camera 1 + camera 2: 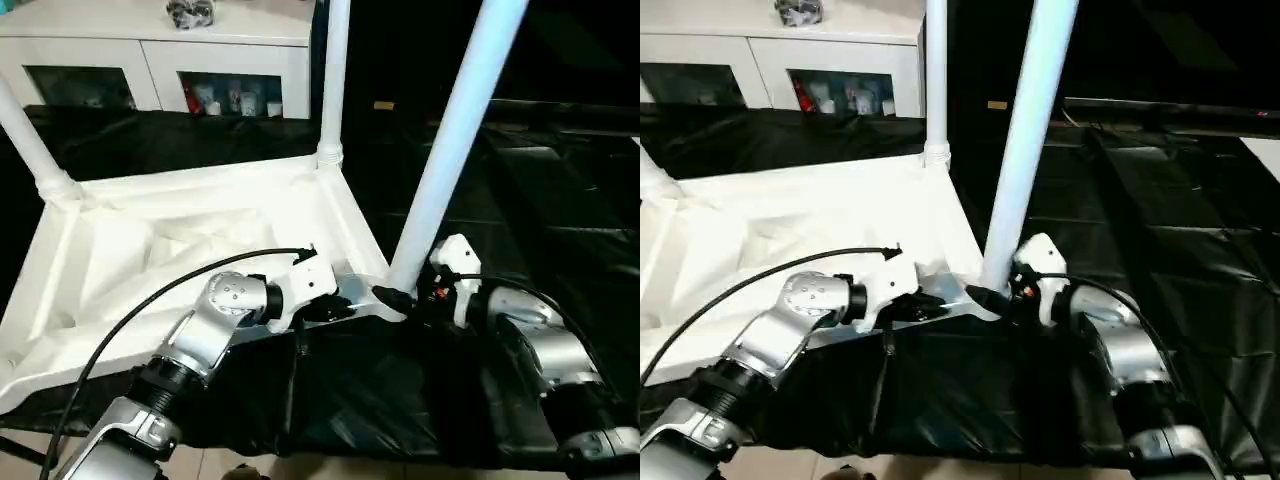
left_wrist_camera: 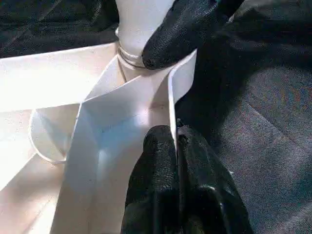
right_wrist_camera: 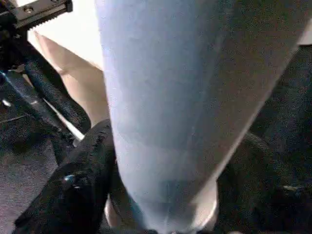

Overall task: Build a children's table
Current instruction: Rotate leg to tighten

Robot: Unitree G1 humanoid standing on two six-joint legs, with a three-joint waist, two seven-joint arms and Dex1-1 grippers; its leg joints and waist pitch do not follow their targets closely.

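Observation:
The white tabletop (image 1: 180, 250) lies upside down on the black-draped surface, ribbed underside up. Two legs stand in its far corner sockets, one at the far left (image 1: 30, 140) and one at the far right (image 1: 333, 80). A third leg (image 1: 455, 140) stands upright in the near right corner socket. My right gripper (image 1: 395, 297) is shut on this leg's base, the tube (image 3: 161, 97) held between its black fingers. My left gripper (image 2: 174, 134) is shut on the tabletop's thin rim (image 2: 171, 97) just beside that corner. The right gripper's finger (image 2: 180, 29) presses the leg base there.
A white cabinet (image 1: 150, 60) with glass doors stands behind the work surface. The black drape (image 1: 560, 200) stretches to the right of the tabletop. A black cable (image 1: 150, 300) arcs over my left forearm. Light floor shows at the near edge.

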